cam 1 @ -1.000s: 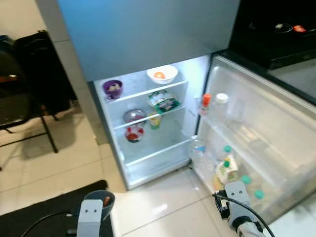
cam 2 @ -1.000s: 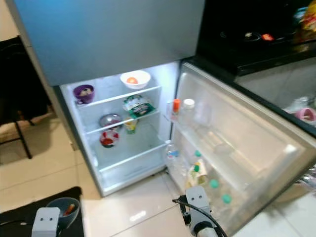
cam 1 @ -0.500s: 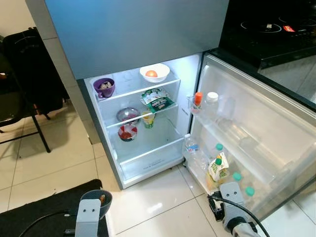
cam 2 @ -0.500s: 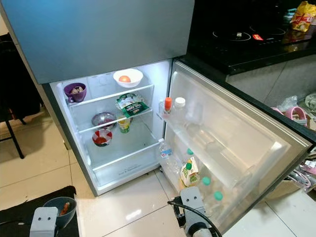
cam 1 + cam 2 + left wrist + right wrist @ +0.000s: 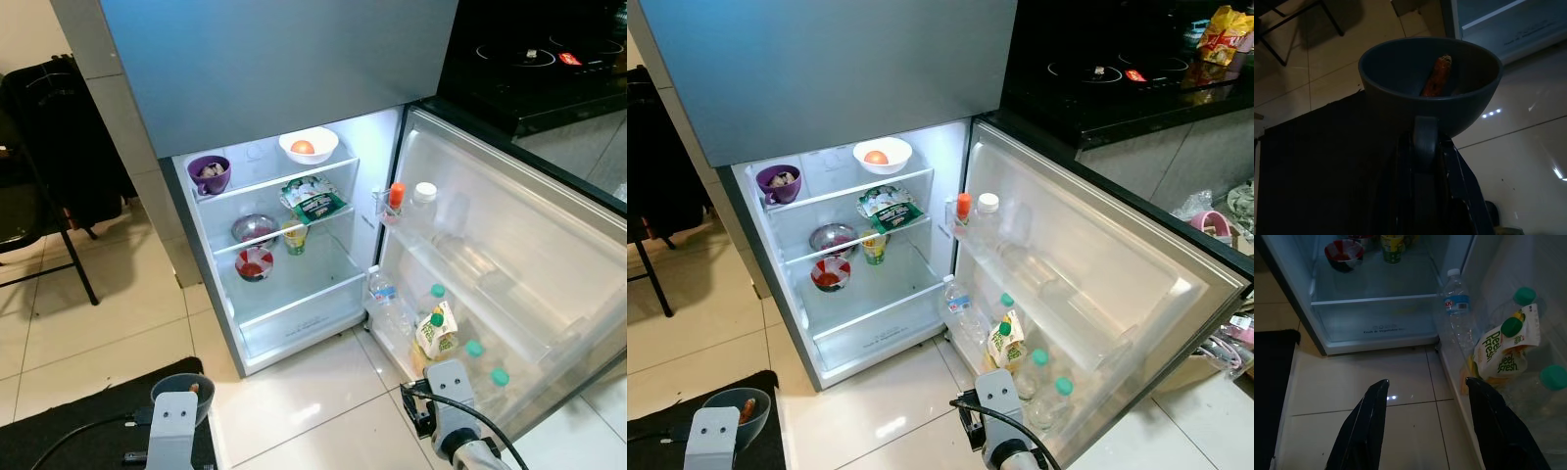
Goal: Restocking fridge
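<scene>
The fridge (image 5: 294,294) stands open and lit, its door (image 5: 509,264) swung out to the right. My left gripper (image 5: 1425,139) is shut on the handle of a grey-blue bowl (image 5: 1430,83) that holds an orange-red piece of food (image 5: 1436,77). The bowl (image 5: 182,391) hangs low over a black mat, left of the fridge. My right gripper (image 5: 1426,382) is open with nothing in it, above the tiles in front of the door's bottom rack. On the shelves are a purple bowl (image 5: 208,173), a white bowl (image 5: 308,145), a green packet (image 5: 315,199) and a red bowl (image 5: 255,263).
The door racks hold an orange-capped bottle (image 5: 396,199), a water bottle (image 5: 1458,303), a juice carton (image 5: 1498,357) and green-capped bottles (image 5: 498,382). A black mat (image 5: 88,421) lies at my left. A dark chair (image 5: 49,176) stands far left, a black hob (image 5: 539,59) at the upper right.
The whole picture has shifted and sharpened as the camera moved. The bowl stays in my left gripper, a little higher in view. Nothing in the fridge has moved.
</scene>
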You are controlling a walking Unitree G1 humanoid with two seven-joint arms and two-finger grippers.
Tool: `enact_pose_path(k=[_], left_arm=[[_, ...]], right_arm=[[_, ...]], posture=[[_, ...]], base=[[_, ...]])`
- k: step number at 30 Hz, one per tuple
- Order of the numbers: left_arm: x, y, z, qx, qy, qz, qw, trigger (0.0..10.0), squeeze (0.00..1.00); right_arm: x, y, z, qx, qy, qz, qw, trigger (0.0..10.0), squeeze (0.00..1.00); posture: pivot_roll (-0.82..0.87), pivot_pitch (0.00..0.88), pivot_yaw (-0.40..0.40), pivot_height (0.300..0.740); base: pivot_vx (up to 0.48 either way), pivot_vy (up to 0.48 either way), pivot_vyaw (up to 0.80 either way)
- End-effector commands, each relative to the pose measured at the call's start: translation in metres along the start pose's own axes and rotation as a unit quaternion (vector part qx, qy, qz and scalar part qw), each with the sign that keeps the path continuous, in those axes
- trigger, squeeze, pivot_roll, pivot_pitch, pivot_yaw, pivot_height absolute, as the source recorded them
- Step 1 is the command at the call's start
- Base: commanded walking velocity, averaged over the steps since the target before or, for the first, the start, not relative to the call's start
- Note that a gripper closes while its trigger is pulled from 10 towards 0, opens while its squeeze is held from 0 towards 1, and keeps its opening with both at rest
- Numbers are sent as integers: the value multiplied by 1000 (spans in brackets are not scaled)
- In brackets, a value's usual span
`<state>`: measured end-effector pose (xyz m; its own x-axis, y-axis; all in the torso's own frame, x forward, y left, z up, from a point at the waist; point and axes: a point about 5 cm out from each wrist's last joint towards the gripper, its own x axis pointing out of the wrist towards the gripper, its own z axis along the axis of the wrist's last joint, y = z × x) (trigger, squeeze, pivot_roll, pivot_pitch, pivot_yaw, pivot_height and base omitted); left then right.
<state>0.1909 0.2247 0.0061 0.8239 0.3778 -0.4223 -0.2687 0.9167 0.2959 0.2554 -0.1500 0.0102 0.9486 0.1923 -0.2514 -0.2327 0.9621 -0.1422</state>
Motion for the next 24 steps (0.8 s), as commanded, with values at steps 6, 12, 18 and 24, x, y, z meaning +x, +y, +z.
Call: enact_pose_path(k=[6,12,18,24], left_arm=[[0,2,-6,7,17,17,1000,10000,0],[0,2,-6,7,16,17,1000,10000,0],[0,2,-6,9,14,17,1000,10000,0],[0,2,-6,9,13,17,1000,10000,0]], right_arm=[[-3,0,-3,0,5,0,1000,10000,0],[-3,0,-4,-3,7,-1,1000,10000,0],[-3,0,-4,-4,8,-2,1000,10000,0],[-3,0,-5,-4,8,-2,1000,10000,0]], posture=[[-77,112,7,740],[-76,112,7,740],[-77,113,6,740],[-76,113,8,740]], base=[[426,0,0],[428,0,0],[408,0,0],[404,0,0]])
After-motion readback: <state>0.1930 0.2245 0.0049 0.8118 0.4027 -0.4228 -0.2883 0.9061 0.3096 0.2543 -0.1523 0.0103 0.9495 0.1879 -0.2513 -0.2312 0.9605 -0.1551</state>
